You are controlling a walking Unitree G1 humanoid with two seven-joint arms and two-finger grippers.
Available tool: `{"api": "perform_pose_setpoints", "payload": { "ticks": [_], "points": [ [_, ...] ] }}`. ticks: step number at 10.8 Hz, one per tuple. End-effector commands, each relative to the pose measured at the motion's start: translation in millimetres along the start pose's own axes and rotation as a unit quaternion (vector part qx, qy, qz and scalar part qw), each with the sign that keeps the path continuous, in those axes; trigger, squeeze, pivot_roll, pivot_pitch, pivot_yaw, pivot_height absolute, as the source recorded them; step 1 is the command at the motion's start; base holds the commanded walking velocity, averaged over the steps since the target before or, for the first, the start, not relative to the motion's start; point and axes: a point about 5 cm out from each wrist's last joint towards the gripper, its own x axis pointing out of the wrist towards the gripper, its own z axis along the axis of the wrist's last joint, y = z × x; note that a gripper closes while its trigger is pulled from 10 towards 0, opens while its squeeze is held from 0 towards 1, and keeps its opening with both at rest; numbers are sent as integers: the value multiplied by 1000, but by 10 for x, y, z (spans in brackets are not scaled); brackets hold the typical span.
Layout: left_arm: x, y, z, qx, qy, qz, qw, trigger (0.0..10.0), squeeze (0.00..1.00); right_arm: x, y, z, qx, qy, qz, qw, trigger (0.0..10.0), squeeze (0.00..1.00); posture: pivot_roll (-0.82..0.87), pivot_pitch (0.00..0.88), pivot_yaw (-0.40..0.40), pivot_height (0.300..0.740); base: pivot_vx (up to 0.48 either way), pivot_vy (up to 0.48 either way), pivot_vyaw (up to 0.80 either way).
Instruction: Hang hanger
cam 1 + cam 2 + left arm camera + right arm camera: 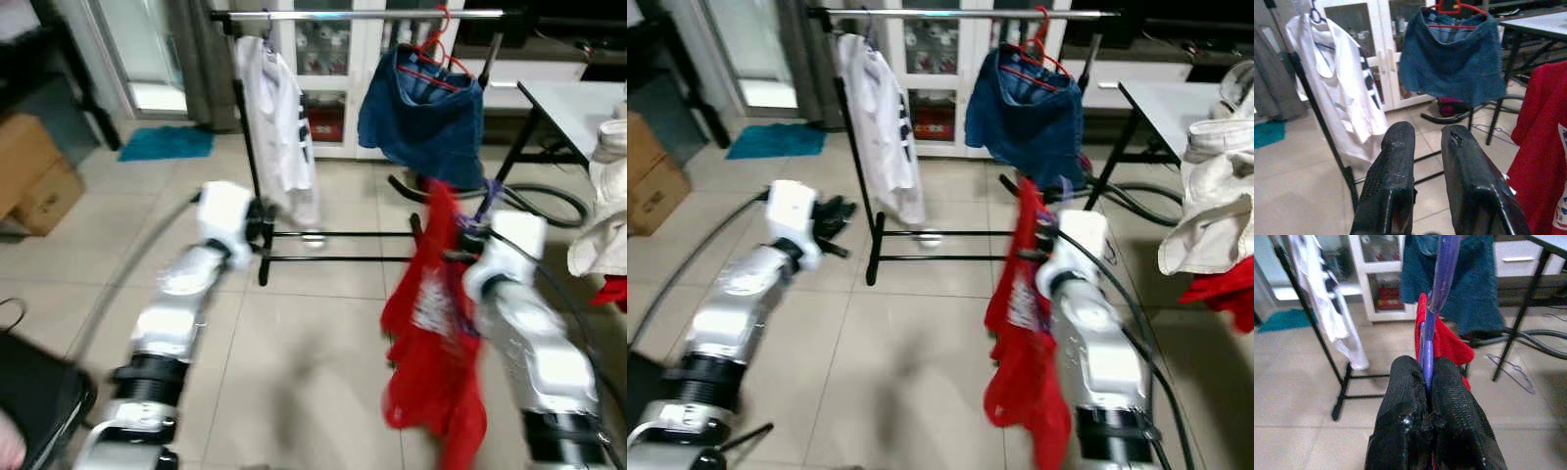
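A purple hanger (1437,289) carries a red garment (431,323), and my right gripper (1427,367) is shut on the hanger's stem, holding it upright in front of the clothes rack. The rack's silver rail (362,15) runs across the top. From it hang a white shirt (284,127) at the left and a blue denim skirt (426,117) on a red hanger at the right. My left gripper (1427,134) is open with nothing between its fingers, held low near the rack's left post (250,147).
The rack's black base bars (333,257) lie on the tiled floor ahead. Cardboard boxes (34,176) and a teal mat (167,142) are at the left. A white table (578,98) with piled clothes (607,196) stands at the right, with a hose (549,201) and a spare hanger (1511,369) beneath.
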Motion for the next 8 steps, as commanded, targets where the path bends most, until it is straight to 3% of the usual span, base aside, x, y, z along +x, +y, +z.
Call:
{"api": "perform_pose_setpoints", "payload": {
  "ticks": [1,8],
  "points": [
    [50,-78,67,0,-12,-14,1000,10000,0,3,-81,74,-7,-20,-13,1000,10000,0,0,0,33,740,416,0,0],
    [59,-102,50,4,-7,-21,1000,10000,0,-21,-112,30,-6,-17,-26,999,10000,0,-9,0,45,740,416,0,0]
  ]
}}
